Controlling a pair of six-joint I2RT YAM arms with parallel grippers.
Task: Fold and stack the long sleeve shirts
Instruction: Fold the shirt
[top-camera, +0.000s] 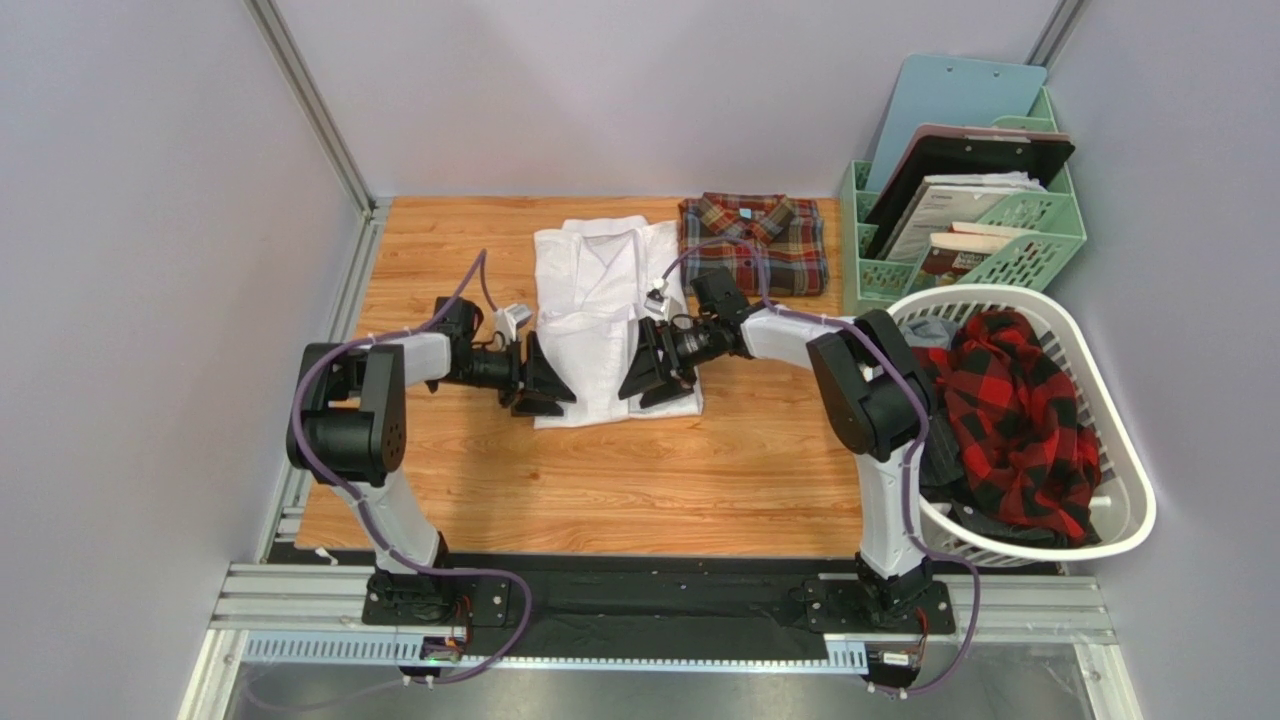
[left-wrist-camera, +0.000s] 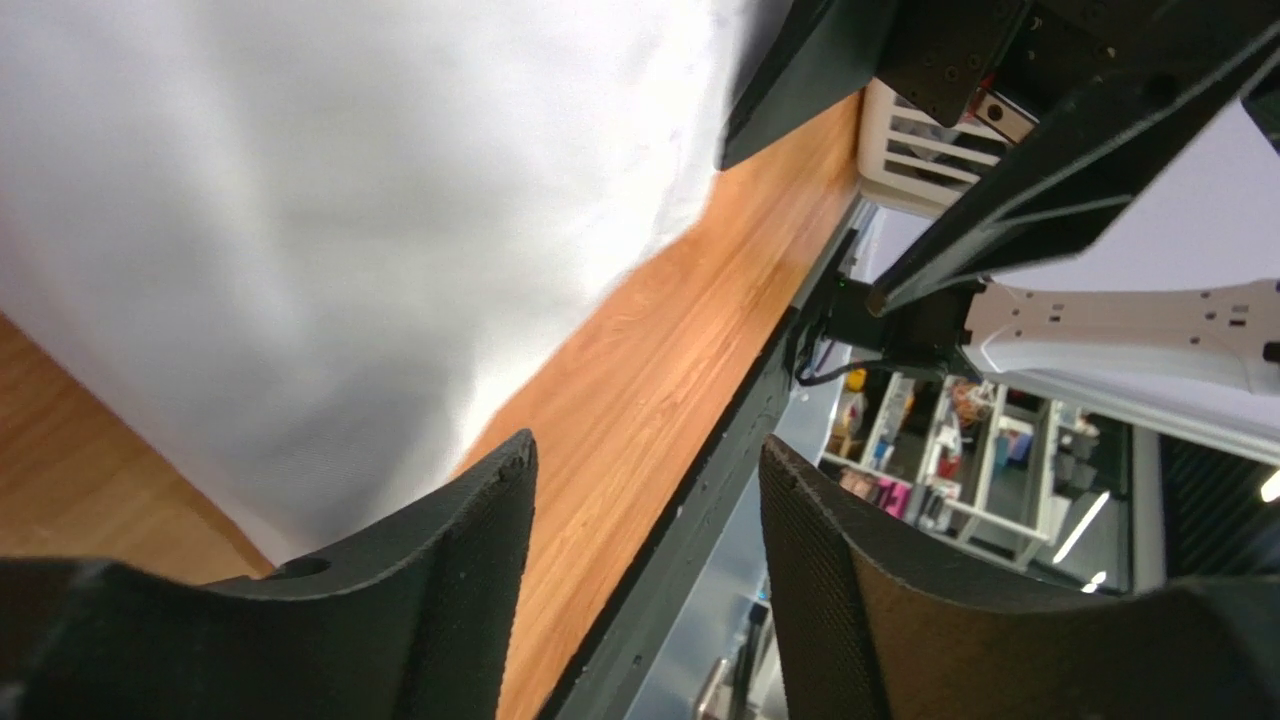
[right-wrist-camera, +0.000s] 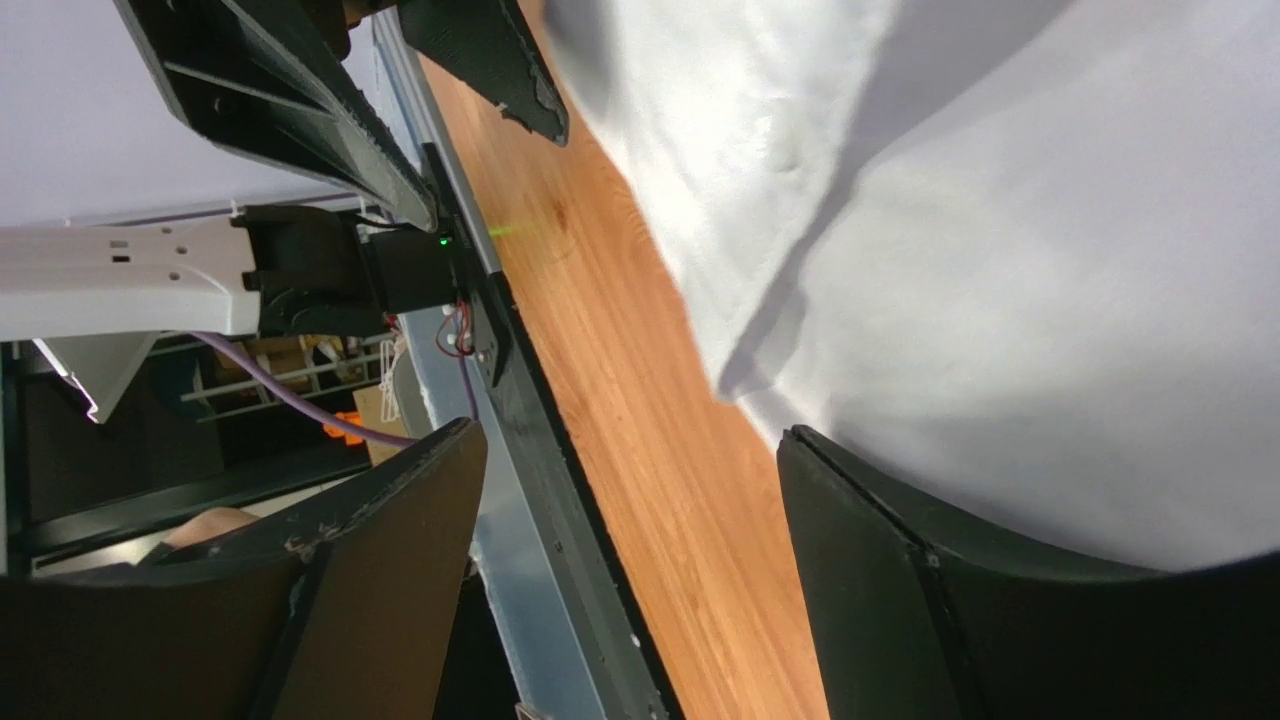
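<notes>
— Wooden table (top-camera: 631, 480), grey walls on three sides. White shirt (top-camera: 609, 308) lies flat mid-table with its collar at the far end. Bare wood runs from its near hem to the arm bases.
— Grippers?
— Left gripper (top-camera: 544, 383) at the shirt's near-left edge, right gripper (top-camera: 646, 375) at its near-right edge. Both spread apart, nothing between the fingers.
— Other shirt?
— Plaid shirt (top-camera: 754, 240) is folded, just right of the white shirt's collar. Further right: green organizer (top-camera: 1037, 225), white basket (top-camera: 1052, 549). Print on the organizer's papers is too small to read.
</notes>
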